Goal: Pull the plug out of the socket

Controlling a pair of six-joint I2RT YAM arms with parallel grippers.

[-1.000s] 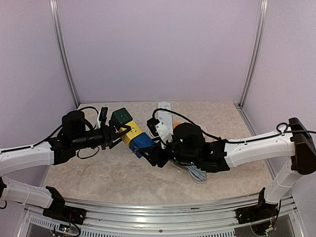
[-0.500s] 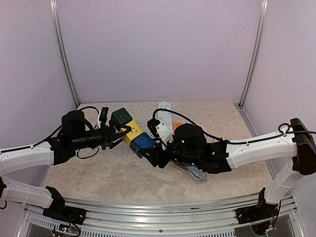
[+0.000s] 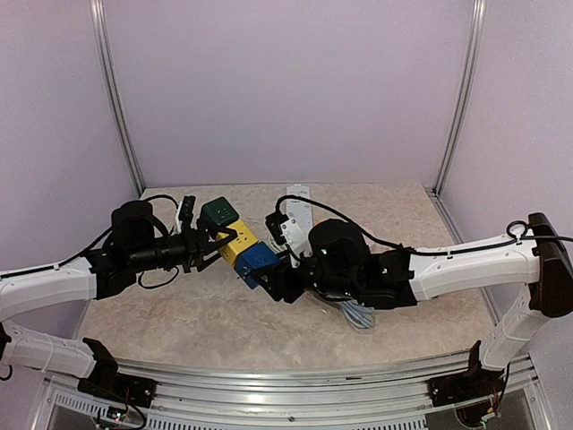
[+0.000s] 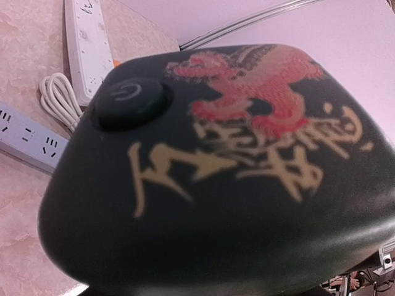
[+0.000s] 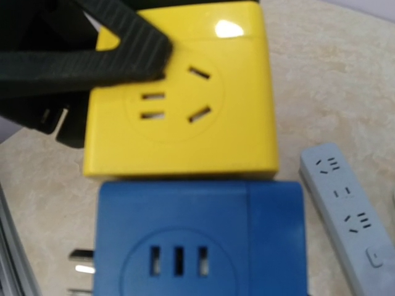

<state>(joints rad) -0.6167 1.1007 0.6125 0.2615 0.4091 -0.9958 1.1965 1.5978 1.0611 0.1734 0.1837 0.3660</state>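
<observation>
While the left gripper clamped the yellow socket, one finger across its face, the right gripper gripped the blue plug, which sat flush against the socket, prongs poking from its side.

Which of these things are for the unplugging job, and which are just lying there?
For the job: the blue cube, yellow cube and green cube stuck in a row; the left gripper holding the yellow one; the right gripper on the blue one.

Just lying about: the white power strip, the grey power strip, the coiled white cable.
</observation>
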